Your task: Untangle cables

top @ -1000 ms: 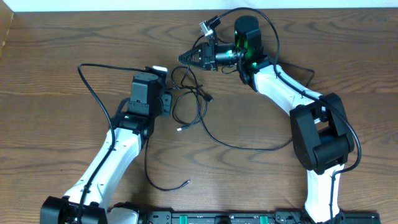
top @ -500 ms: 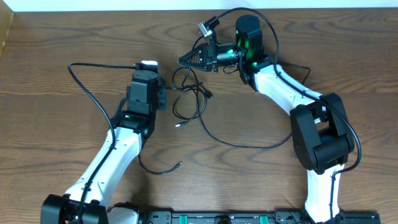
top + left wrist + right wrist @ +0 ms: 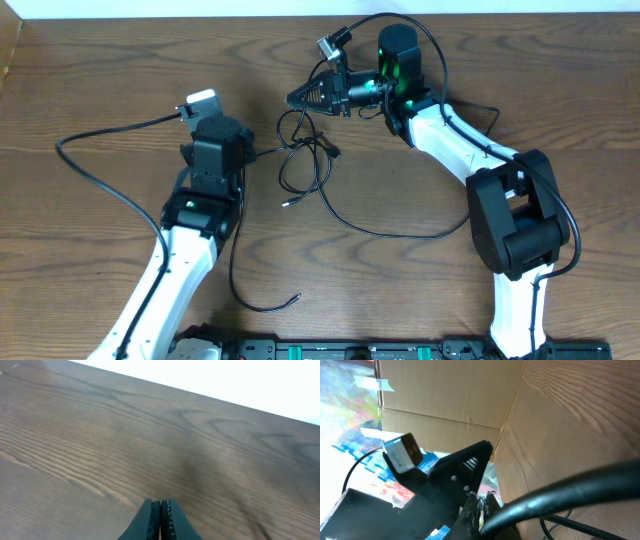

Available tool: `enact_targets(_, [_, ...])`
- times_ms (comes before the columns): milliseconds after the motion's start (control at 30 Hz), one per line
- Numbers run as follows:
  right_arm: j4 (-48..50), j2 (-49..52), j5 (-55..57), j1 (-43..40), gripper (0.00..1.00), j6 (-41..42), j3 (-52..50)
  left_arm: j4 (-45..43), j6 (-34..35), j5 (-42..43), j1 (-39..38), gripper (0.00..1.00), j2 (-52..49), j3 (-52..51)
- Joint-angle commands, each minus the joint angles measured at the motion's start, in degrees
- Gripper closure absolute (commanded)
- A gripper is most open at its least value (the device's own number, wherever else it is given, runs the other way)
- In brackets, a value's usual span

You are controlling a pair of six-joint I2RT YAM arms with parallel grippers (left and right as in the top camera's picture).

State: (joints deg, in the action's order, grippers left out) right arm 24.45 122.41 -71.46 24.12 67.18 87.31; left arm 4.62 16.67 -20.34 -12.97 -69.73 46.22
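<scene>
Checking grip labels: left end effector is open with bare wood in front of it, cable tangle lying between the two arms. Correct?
One thing is off. The left end effector is shut, not open: the left wrist view shows its fingers pressed together. The rest stands. There is bare wood table in front of it, and the overhead view shows the cable tangle between the two arms.

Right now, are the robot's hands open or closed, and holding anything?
Left gripper: closed, nothing seen in it.
Right gripper: closed; the cables reach its tip, but a hold cannot be told.
</scene>
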Motion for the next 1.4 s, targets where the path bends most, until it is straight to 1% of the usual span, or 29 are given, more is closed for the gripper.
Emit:
enact_targets(0, [0.07, 0.11, -1.81, -0.09, 0.99, -0.39, 0.22, 0.94, 1.03, -1.42, 0.04, 0.92, 2.12, -0.02])
enact_targets(33, [0.81, 0.11, -2.10, -0.09, 0.99, -0.39, 0.22, 0.92, 1.03, -1.40, 0.04, 0.92, 2.60, -0.02])
enact_targets(67, [1.46, 0.11, -2.25, -0.11, 0.99, -0.37, 0.22, 0.92, 1.05, -1.38, 0.04, 0.85, 2.78, -0.02])
enact_targets(133, [2.32, 0.11, -2.25, -0.13, 0.99, -0.31, 0.22, 1.27, 1.07, -1.05, 0.02, 0.68, 2.78, -0.02])
enact_targets(167, [2.67, 0.11, -2.25, -0.13, 0.99, 0.11, 0.22, 1.73, 1.07, -0.33, 0.02, 0.63, 2.75, -0.02])
enact_targets(200, [3.08, 0.11, -2.25, -0.13, 0.99, 0.59, 0.22, 2.29, 1.05, 1.07, 0.02, 0.55, 2.75, -0.02])
enact_targets(300, [3.93, 0.11, -2.23, -0.13, 0.99, 1.77, 0.22, 3.82, 1.01, 5.73, 0.02, 0.45, 2.75, -0.02])
enact_targets(367, [5.97, 0.11, -2.69, -0.11, 0.99, 4.15, 0.22, 4.35, 0.96, 8.61, 0.02, 0.38, 2.75, -0.02])
enact_targets(400, [7.28, 0.11, -2.99, -0.13, 0.99, 5.84, 0.22, 4.52, 0.09, 10.08, 0.02, 0.38, 2.75, -0.02])
enact_targets(467, [12.44, 0.11, -3.80, -0.13, 0.99, 10.05, 0.22, 4.55, -5.16, 14.84, 0.02, 0.38, 2.75, -0.02])
enact_targets(533, [20.13, 0.11, -4.28, -0.31, 0.99, 16.09, 0.22, 4.83, -9.55, 20.26, 0.02, 0.38, 2.78, -0.02])
enact_targets(567, [26.93, 0.11, -4.33, -0.66, 0.99, 21.29, 0.22, 5.29, -13.81, 24.63, 0.02, 0.38, 2.78, -0.02])
enact_targets(600, [31.52, 0.11, -4.31, -0.96, 0.99, 24.87, 0.22, 5.68, -16.48, 26.05, 0.02, 0.39, 2.78, -0.02])
enact_targets(633, [35.06, 0.11, -4.28, -1.31, 0.99, 27.82, 0.22, 6.08, -18.47, 26.38, 0.02, 0.40, 2.78, -0.02])
enact_targets(667, [38.71, 0.11, -4.07, -1.79, 0.99, 31.23, 0.22, 6.34, -20.28, 26.34, 0.04, 0.43, 2.78, -0.02])
enact_targets(733, [43.93, 0.11, -4.07, -2.84, 0.99, 35.95, 0.22, 6.34, -22.86, 26.36, 0.02, 0.44, 2.80, -0.02])
enact_targets(800, [47.15, 0.11, -3.96, -4.02, 0.99, 39.15, 0.22, 6.21, -25.31, 26.38, 0.02, 0.44, 2.95, -0.02])
enact_targets(933, [47.41, 0.11, -4.20, -5.77, 0.99, 41.31, 0.22, 6.43, -26.38, 26.62, 0.02, 0.44, 4.44, -0.02])
enact_targets(1000, [47.52, 0.11, -4.11, -6.64, 0.99, 42.88, 0.22, 7.23, -27.67, 28.28, 0.02, 0.44, 5.60, -0.02])
enact_targets(1200, [51.71, 0.11, -1.49, -8.07, 0.99, 47.47, 0.24, 10.60, -27.78, 28.96, 0.02, 0.44, 6.91, -0.02])
enact_targets(1233, [53.62, 0.11, -0.02, -8.31, 0.99, 50.05, 0.24, 12.55, -27.78, 30.95, 0.02, 0.44, 6.82, -0.02])
enact_targets(1367, [57.24, 0.04, 3.89, -8.44, 0.99, 50.34, 0.81, 15.96, -27.78, 36.63, 0.02, 0.43, 6.75, -0.02])
